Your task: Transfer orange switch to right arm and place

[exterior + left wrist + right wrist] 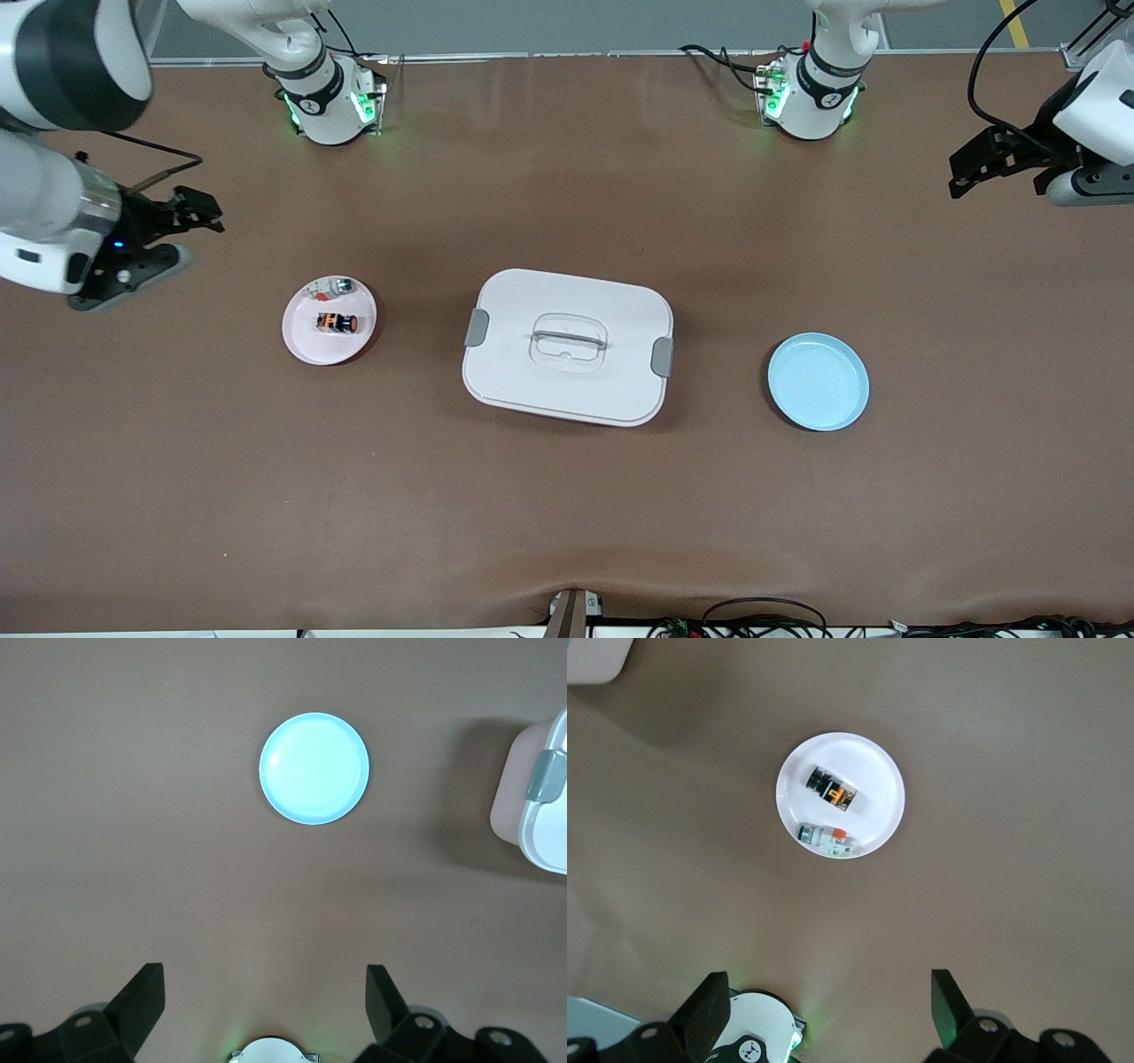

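Observation:
The orange switch (337, 322) (833, 790) is a stubby black cylinder with an orange cap, lying on its side on a small pale plate (306, 341) (884, 762) toward the right arm's end of the table. My right gripper (202, 211) (828, 985) hangs open and empty over bare table near that end, apart from the plate. My left gripper (961, 177) (264, 979) hangs open and empty over bare table at the left arm's end.
A tiny white-and-green piece (337, 285) (828, 837) shares the pale plate. A white lidded box (567, 346) (540, 797) with grey latches sits mid-table. A light blue plate (818, 381) (314, 768) lies toward the left arm's end.

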You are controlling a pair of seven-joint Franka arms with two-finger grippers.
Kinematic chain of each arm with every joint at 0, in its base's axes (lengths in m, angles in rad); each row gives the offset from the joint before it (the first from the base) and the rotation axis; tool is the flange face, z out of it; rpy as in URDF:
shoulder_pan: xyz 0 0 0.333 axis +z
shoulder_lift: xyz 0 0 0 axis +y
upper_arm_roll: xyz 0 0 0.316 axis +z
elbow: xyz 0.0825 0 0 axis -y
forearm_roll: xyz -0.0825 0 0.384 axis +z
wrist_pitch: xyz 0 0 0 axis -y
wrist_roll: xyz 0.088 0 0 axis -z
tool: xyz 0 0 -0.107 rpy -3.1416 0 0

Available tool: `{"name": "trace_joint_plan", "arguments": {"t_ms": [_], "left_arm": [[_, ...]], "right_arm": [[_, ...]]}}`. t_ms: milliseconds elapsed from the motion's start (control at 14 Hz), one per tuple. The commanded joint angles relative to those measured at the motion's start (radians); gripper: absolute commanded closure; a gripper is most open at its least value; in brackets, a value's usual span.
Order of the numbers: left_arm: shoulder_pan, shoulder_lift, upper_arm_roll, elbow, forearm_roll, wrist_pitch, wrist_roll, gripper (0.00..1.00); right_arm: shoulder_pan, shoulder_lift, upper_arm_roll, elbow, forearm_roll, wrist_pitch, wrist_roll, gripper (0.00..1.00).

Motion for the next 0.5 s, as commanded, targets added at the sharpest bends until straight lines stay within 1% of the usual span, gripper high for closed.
{"name": "trace_joint_plan", "arguments": {"t_ms": [0,286,429], "left_arm": [[0.006,-0.019,0.002,-0.006,-0.004,-0.011,0.018,0.00],[0.006,-0.020,0.002,-0.006,-0.004,-0.011,0.018,0.00],[0.006,-0.019,0.002,-0.006,-0.004,-0.011,0.018,0.00]], "right_arm": [[-0.070,0.018,0.012,0.089,-0.014,-0.048,0.020,0.00],[-0.188,0.023,0.013,0.142,-0.002,-0.048,0.023,0.00],[-0.199,0.027,0.013,0.202,-0.011,-0.056,0.063,0.00]]}}
